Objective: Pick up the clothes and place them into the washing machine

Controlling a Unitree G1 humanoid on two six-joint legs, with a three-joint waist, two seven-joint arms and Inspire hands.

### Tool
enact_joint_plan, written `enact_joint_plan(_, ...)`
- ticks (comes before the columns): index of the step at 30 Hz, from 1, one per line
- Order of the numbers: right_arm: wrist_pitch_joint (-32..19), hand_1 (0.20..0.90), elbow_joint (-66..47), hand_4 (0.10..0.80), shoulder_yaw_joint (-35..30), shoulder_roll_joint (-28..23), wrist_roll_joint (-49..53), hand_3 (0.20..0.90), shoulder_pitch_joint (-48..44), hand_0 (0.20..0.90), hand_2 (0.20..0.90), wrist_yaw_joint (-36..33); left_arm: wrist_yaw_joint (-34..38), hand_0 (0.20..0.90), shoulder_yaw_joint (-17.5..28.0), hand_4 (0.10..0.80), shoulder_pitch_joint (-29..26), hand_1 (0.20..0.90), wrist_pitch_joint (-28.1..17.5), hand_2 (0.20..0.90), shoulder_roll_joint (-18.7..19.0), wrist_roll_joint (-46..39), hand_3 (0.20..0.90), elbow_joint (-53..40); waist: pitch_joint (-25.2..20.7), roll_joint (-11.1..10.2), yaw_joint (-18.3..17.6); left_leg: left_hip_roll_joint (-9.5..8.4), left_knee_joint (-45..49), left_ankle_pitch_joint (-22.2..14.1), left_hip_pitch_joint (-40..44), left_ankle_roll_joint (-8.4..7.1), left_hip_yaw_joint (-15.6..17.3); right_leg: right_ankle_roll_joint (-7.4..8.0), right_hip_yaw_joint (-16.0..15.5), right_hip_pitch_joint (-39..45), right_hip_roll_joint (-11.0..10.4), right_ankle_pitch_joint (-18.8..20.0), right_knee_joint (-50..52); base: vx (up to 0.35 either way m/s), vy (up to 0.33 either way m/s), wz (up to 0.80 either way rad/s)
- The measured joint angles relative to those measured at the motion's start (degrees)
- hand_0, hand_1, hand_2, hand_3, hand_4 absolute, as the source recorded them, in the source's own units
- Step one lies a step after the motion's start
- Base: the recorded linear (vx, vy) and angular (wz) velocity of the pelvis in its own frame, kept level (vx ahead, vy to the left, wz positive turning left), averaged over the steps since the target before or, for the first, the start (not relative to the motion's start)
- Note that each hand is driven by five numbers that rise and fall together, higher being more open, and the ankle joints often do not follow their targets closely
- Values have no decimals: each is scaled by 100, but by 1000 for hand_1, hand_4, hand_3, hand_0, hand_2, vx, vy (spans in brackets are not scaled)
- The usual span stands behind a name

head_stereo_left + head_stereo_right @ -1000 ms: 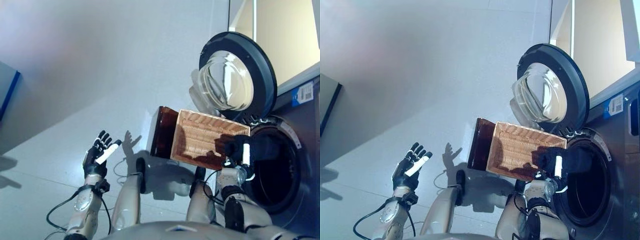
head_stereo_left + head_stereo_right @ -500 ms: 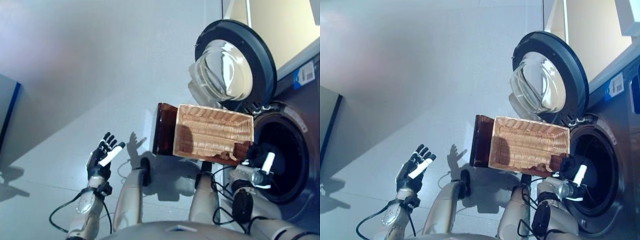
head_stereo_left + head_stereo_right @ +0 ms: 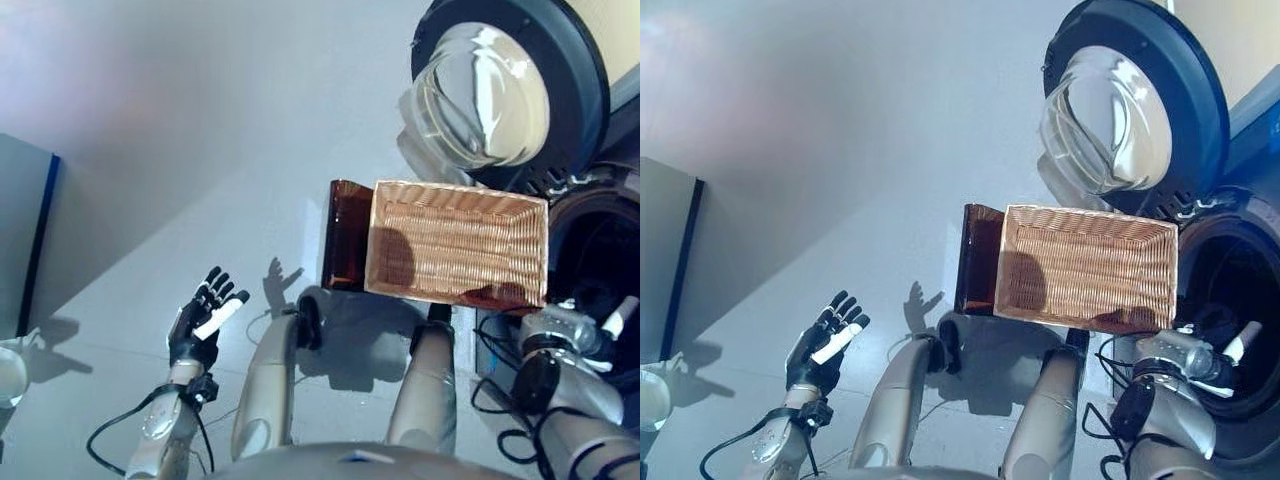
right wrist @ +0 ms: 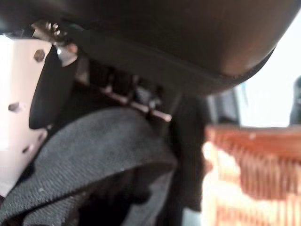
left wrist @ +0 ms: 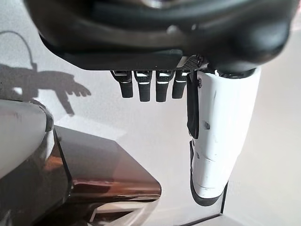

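Observation:
The wicker basket [image 3: 455,240] rests on the dark brown box [image 3: 345,235] beside the washing machine, and its inside shows bare wicker. The machine's round door [image 3: 510,85] stands open above the dark drum opening [image 3: 1230,280]. My right hand [image 3: 1237,343] is at the lower edge of the drum opening. In the right wrist view its fingers are curled on a dark grey garment [image 4: 94,150], with the basket's rim [image 4: 254,150] beside it. My left hand [image 3: 205,315] is raised over the floor at the left, open and holding nothing, as the left wrist view shows [image 5: 155,87].
A grey panel with a blue edge [image 3: 25,240] stands at the far left, with a pale round object [image 3: 8,372] on the floor below it. Light grey floor [image 3: 200,120] stretches between the panel and the box.
My right hand has carried the dark garment from over the basket's near corner down to the drum opening. The camera has shifted. My left hand stays raised and open.

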Motion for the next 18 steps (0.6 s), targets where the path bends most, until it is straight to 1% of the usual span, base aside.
enact_joint_plan(2,2,200,3,300,-44,-129,0,200,-93,200,200,-8,2,900,-8,800,0,900,1,900,1,-47,900,-56,2,7,17,-1,15,21,-35,-4,2,20,8,-63,-12,-14,38,4,2,2)
enact_joint_plan(4,-2,200,35,300,-119,-365,19,200,-198,200,200,-85,-1,900,-37,800,-2,900,0,900,3,-109,900,-145,6,56,24,-11,44,11,-57,12,9,49,7,-76,-32,-55,88,6,-7,6)
enact_joint_plan(11,-3,200,210,300,-120,-1010,29,200,-469,200,200,-230,4,900,-79,800,-3,900,-2,900,5,-278,900,-173,-7,94,42,-15,90,-9,-151,14,8,45,10,-182,-47,-101,169,0,-1,1)
enact_joint_plan(14,-15,200,202,300,-118,-1136,31,200,-541,200,200,-235,13,900,-82,800,-7,900,-2,900,5,-277,900,-173,-9,97,34,-15,91,-13,-147,11,8,45,12,-182,-46,-103,173,0,0,0)
enact_joint_plan(18,-34,200,202,300,-126,-1147,41,200,-581,200,200,-292,90,900,-81,800,-12,900,-2,900,5,-276,900,-172,-11,99,22,-11,121,-27,-146,8,7,40,21,-183,-38,-106,194,-8,-1,-1)
